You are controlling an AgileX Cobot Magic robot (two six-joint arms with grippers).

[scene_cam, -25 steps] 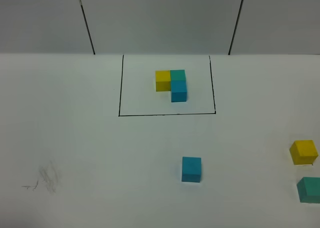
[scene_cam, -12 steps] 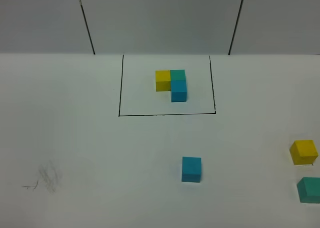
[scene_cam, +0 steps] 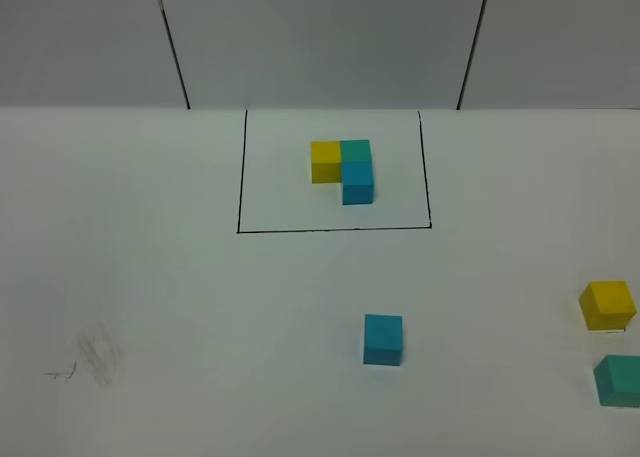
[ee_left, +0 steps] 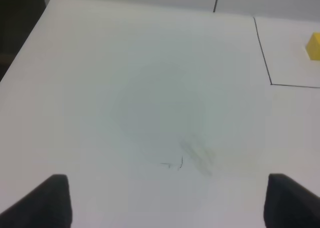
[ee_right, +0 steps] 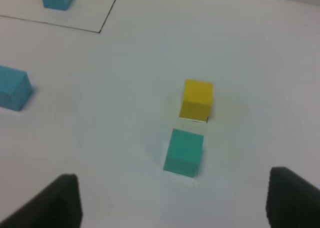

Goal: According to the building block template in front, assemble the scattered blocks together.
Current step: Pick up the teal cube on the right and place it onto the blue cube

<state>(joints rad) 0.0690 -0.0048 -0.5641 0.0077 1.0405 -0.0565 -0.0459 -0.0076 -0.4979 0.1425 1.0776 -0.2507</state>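
The building block template (scene_cam: 343, 169) is a yellow, teal-green and cyan-blue L inside a thin black outline (scene_cam: 335, 229) at the back middle. The scattered blocks lie apart: the blue cube (scene_cam: 383, 338) at front middle, the yellow cube (scene_cam: 607, 305) and the teal-green cube (scene_cam: 620, 379) at the far right. Neither gripper shows in the high view. My right gripper (ee_right: 175, 208) is open and empty above the table, with the teal-green cube (ee_right: 183, 151) and yellow cube (ee_right: 198, 99) just ahead of it. My left gripper (ee_left: 167, 208) is open and empty over bare table.
Grey scuff marks (scene_cam: 90, 357) lie on the white table at front left, and also show in the left wrist view (ee_left: 192, 155). The table's left edge (ee_left: 30, 33) drops to a dark floor. A grey wall (scene_cam: 320, 37) with black seams stands behind.
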